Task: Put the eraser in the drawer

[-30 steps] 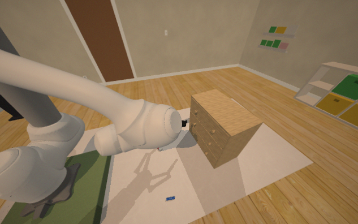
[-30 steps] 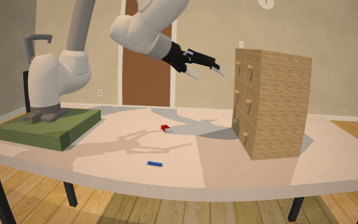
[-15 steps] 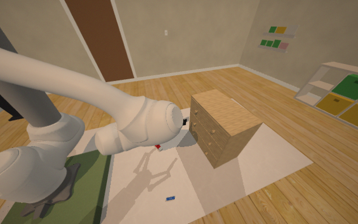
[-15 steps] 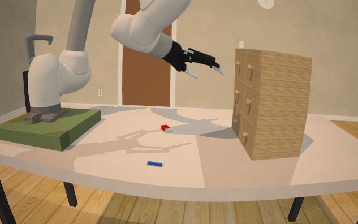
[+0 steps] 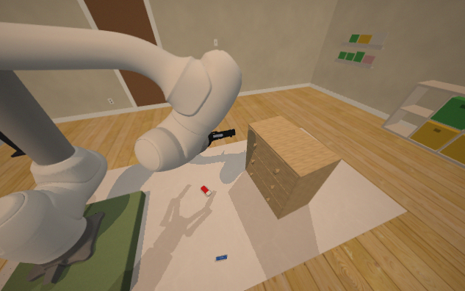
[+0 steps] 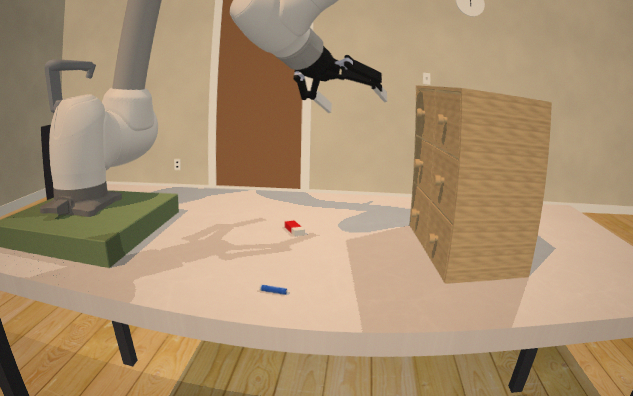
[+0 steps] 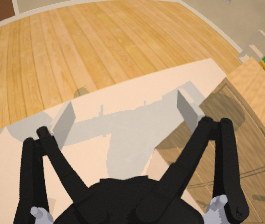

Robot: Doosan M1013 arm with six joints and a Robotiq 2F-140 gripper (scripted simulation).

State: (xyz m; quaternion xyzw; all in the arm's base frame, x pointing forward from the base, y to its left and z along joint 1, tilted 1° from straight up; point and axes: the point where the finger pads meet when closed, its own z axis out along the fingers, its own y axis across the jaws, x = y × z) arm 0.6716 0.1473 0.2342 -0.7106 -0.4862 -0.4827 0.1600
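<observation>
The eraser (image 5: pixel 206 190) (image 6: pixel 294 228), red with a white end, lies on the table between the robot base and the chest. The small wooden chest (image 5: pixel 297 143) (image 6: pixel 501 185) stands upright, its drawers looking flush with its front. The left middle drawer's knob (image 5: pixel 253 162) (image 6: pixel 418 163) is in the column farther from the exterior camera. My gripper (image 6: pixel 356 101) (image 7: pixel 124 103) is open and empty, high above the table and in front of the chest's upper part, towards its left side. In the top view the arm partly hides it.
A short blue cylinder (image 5: pixel 221 258) (image 6: pixel 274 289) lies on the table (image 5: pixel 183 272) (image 6: pixel 204 295), nearer the exterior camera than the eraser. The green base block (image 5: pixel 120 228) (image 6: pixel 54 245) carries the arm. The chest's right knobs stick out from its front.
</observation>
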